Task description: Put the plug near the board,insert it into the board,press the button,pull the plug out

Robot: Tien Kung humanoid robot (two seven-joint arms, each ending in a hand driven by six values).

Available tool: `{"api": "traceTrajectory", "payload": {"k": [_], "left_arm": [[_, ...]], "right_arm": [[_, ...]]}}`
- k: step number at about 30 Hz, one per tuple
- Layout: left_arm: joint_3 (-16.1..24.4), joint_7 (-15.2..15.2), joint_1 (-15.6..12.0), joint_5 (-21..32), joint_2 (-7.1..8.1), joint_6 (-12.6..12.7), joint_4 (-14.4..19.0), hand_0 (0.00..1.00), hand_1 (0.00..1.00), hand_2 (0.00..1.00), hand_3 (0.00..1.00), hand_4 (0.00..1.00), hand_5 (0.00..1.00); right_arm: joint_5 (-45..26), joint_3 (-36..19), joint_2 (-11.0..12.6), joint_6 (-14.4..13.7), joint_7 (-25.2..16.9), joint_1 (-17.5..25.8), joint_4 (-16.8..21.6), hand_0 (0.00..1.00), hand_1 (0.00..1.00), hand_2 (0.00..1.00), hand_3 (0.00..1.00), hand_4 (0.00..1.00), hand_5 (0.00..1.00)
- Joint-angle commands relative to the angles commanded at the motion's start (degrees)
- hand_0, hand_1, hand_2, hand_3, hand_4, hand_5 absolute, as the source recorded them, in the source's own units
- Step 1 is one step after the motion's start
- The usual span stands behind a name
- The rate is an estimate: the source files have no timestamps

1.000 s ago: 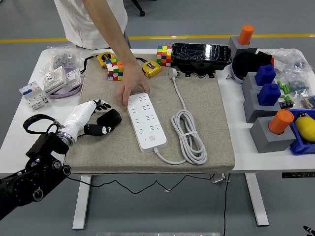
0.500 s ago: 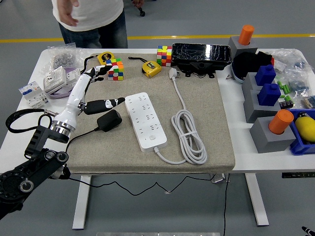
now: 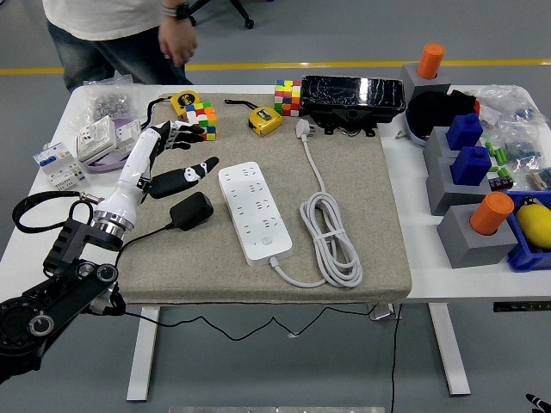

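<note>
From the head view, the left robot hand (image 3: 172,151) had lifted clear with its fingers spread, holding nothing, and the person's hand had withdrawn from the long white plastic power board (image 3: 254,212). The black blocky adapter plug (image 3: 191,210) lay just below the hand on the surface's mat, beside the board, seemingly already pulled out.

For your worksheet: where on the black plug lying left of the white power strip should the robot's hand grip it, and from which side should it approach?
Probably grip the black plug across its blocky body, coming from above and the left, where the open left hand hovers. The power strip lies close on its right, and the thin cable trailing off its lower left gives no firm hold.
</note>
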State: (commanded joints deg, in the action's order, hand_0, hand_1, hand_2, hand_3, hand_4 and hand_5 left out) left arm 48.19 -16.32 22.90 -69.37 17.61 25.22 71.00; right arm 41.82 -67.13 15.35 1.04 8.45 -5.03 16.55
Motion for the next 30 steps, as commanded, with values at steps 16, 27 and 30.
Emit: {"api": "traceTrajectory", "payload": {"k": [16,27,30], "left_arm": [[-0.2,0.7,0.1,-0.5,0.7,-0.6,1.0,0.578,0.638,0.56,0.59,0.795,0.172],[0.3,2.0,0.5,-1.1,1.27,-1.6,1.2,0.579,0.636,0.56,0.59,0.793,0.172],[0.3,2.4,0.5,-1.3,1.33,-2.0,1.3,0.585,0.636,0.561,0.59,0.793,0.173]], "right_arm": [[0.1,0.9,0.3,0.0,0.0,-0.5,0.4,0.573,0.63,0.6,0.538,0.88,0.408],[0.4,1.1,0.5,-0.1,0.0,-0.8,0.6,0.574,0.631,0.602,0.537,0.88,0.41],[0.5,1.0,0.5,-0.1,0.0,-0.8,0.6,0.572,0.632,0.603,0.538,0.881,0.41]]}}
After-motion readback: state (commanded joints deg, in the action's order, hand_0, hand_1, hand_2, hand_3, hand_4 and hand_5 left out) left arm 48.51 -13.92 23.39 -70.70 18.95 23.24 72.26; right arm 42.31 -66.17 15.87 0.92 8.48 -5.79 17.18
